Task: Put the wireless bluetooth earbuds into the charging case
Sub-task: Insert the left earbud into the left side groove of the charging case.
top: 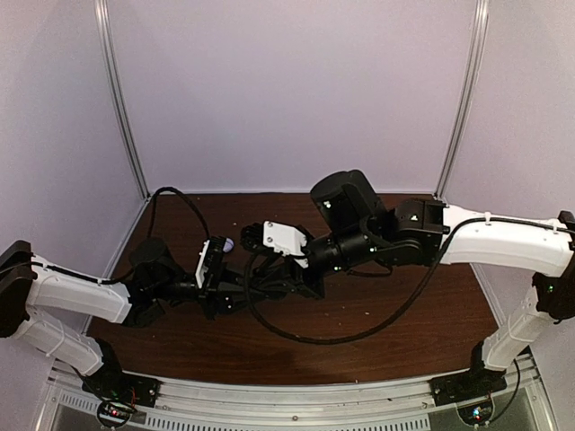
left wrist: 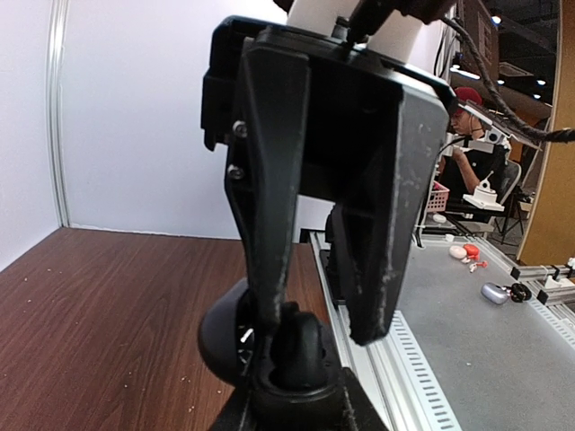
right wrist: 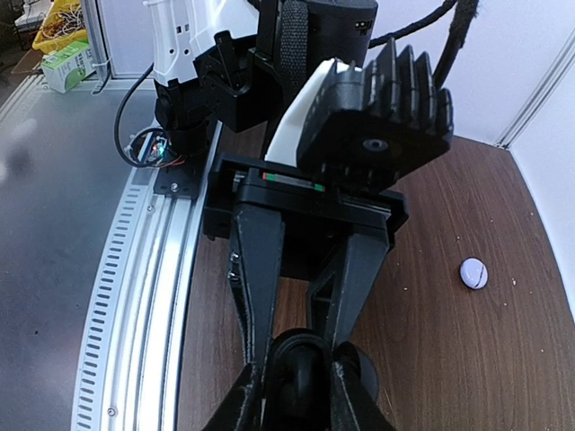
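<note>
Right wrist view: left fingers [right wrist: 256, 269] and right fingers [left wrist: 269, 224] are seen meeting at a black rounded piece [right wrist: 301, 359]; pinched or merely touched cannot be told. A white oval item [right wrist: 473, 273] is noted on the tabletop [right wrist: 431, 359], far side, left arm nearer.

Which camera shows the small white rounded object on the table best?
The right wrist view: the small white rounded object lies unobstructed on the wooden table. The top external view shows only a pale speck, probably the same thing. The left wrist view does not show it.
</note>
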Controlling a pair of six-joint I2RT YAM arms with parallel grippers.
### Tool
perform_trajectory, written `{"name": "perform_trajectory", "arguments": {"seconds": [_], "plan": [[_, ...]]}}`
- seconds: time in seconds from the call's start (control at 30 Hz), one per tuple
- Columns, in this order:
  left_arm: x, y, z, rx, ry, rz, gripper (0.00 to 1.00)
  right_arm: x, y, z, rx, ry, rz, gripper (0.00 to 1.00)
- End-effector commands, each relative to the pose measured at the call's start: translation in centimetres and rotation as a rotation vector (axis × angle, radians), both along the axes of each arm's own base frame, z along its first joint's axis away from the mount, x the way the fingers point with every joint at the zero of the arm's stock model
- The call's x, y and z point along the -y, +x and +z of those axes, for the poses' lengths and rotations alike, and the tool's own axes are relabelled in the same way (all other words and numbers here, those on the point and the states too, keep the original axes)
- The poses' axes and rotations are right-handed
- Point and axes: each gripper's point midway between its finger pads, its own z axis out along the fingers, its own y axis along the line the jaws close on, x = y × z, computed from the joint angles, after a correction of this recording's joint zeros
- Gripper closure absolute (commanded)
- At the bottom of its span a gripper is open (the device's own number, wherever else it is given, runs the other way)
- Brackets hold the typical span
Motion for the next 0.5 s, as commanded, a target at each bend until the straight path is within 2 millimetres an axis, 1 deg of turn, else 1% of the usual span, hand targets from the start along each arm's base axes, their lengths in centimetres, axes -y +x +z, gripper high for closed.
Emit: {"name": "perform_trajectory", "arguments": {"seconds": [0.0,0.1,0.33,0.47], "plan": [[-0.2,-0.27,2.45,0.072,-0.075,-0.007,1.0,0.57,-0.05,3.78,0.029,0.088,-0.023,0.73],[-0.21,-0.24,2.38,0.07,-0.074,-0.005,1.0,0.75,0.07,4.22,0.034,0.097,-0.036,0.73],[-0.3,-0.24,2.47,0.071,-0.076,0.0,1.0,0.86,0.27,3.76,0.029,0.079,-0.048,0.8],[-0.28,-0.19,2.41,0.07,-0.075,0.002,1.0,0.78,-0.22,3.5,0.014,0.072,-0.021,0.82]]}}
